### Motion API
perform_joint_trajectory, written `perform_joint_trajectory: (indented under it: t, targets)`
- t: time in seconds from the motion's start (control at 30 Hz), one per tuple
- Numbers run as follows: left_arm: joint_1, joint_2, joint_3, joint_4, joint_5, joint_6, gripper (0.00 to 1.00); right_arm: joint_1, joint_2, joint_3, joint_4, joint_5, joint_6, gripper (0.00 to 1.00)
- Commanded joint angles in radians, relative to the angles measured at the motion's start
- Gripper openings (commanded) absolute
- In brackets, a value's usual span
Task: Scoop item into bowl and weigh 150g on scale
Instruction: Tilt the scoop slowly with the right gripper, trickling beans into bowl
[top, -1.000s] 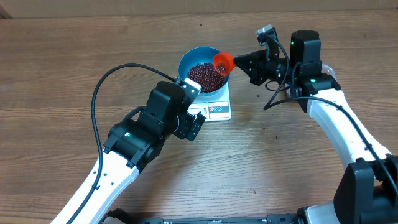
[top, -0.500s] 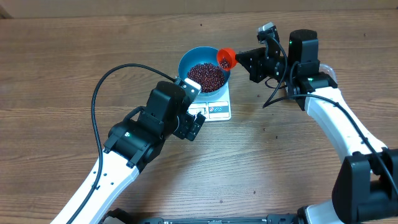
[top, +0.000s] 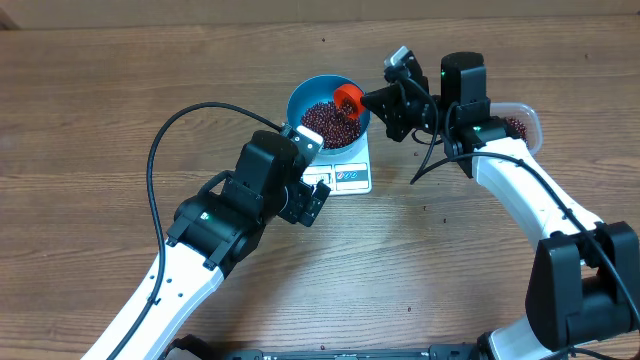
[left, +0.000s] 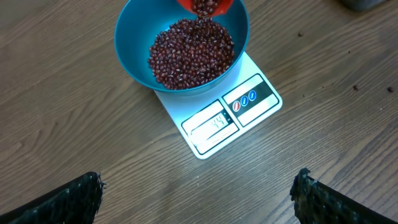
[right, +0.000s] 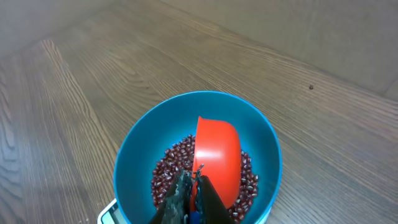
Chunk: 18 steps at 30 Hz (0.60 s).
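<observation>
Surface: a brown wood-grain table (top: 100, 120), seen from above and from both of my wrists.

Scale (left: 231, 117): white and flat on the table, near the middle. Its display and button panels face my left arm. The digits are too small to read with confidence.

Bowl (top: 298, 100): blue and upright, on the far end of the scale's platform, leaving the display edge uncovered.

Beans (left: 189, 53): a loose dark red pile covers the bottom of the bowl and is heaped toward the centre. More of them lie in a clear tub (top: 528, 112) on the table behind my right arm, well apart from the scale.

Right claw (right: 193, 191): clenched on the handle of an orange scoop (top: 347, 97). The scoop is inside the bowl's rim on the side nearer my right arm and is tipped on its side over the pile. The left wrist view shows beans at its mouth, directly above the heap. Whether the scoop's lip touches the pile I cannot tell.

Left claw (left: 199, 200): released, fingers spread wide and holding nothing. It hangs over bare table just beside the display end of the scale, clear of both scale and bowl.
</observation>
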Motion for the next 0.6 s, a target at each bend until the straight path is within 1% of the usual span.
perform_joint_trajectory:
  t: [0.0,0.13,0.27,0.37,0.5,0.57]
  targets:
    - [0.004,-0.009,-0.003,0.004,0.012,-0.013,1.0,0.0,-0.002,0.016,0.013,0.009,-0.032,0.04]
    - [0.004,-0.009,-0.003,0.004,0.012,-0.013,1.0,0.0,-0.002,0.016,0.019,0.008,-0.129,0.04]
    - [0.004,-0.009,-0.003,0.004,0.012,-0.013,1.0,0.006,-0.002,0.016,0.007,0.001,-0.126,0.04]
    - [0.004,-0.009,-0.003,0.004,0.012,-0.013,1.0,0.006,-0.002,0.016,0.023,0.052,-0.132,0.04]
    - [0.004,-0.009,-0.003,0.004,0.012,-0.013,1.0,0.013,-0.002,0.016,0.027,-0.005,-0.114,0.04]
    - [0.004,-0.009,-0.003,0.004,0.012,-0.013,1.0,0.017,-0.002,0.016,0.021,0.024,-0.125,0.04]
